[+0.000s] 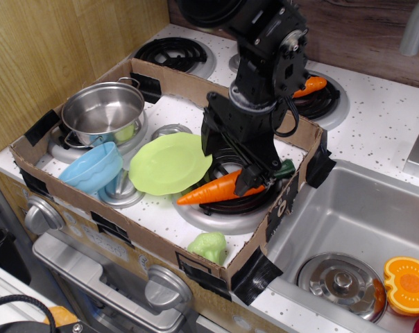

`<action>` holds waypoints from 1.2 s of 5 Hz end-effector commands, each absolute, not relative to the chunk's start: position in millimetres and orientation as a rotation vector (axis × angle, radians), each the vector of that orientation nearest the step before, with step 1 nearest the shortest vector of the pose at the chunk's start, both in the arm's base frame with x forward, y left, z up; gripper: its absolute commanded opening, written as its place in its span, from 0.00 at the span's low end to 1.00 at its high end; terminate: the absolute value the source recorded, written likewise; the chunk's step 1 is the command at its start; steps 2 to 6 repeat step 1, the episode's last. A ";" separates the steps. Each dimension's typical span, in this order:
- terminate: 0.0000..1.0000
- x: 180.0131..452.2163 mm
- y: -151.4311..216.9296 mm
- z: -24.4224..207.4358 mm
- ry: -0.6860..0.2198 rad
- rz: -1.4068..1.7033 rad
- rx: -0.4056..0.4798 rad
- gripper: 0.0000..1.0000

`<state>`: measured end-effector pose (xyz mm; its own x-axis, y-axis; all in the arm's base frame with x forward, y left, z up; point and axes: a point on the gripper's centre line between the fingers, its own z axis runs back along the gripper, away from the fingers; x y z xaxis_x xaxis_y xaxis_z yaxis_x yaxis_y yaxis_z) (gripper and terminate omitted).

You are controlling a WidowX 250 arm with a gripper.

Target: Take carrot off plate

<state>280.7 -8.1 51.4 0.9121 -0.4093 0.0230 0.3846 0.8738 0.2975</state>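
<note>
The carrot lies off the plate, just right of its rim, long axis pointing back toward it, green end sticking out past the open gripper.

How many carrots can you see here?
2: the carrot lies on the front burner beside the plate; a shorter carrot piece sits on the back burner. Others may be hidden.

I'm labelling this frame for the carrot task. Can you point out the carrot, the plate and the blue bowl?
carrot [216, 189]: main camera view, middle of the orange body.
plate [169, 163]: main camera view, centre of the lime-green face.
blue bowl [93, 168]: main camera view, its outer wall.
</note>
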 end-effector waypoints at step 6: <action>1.00 309.4 -9.4 93.4 -0.167 -0.475 0.366 1.00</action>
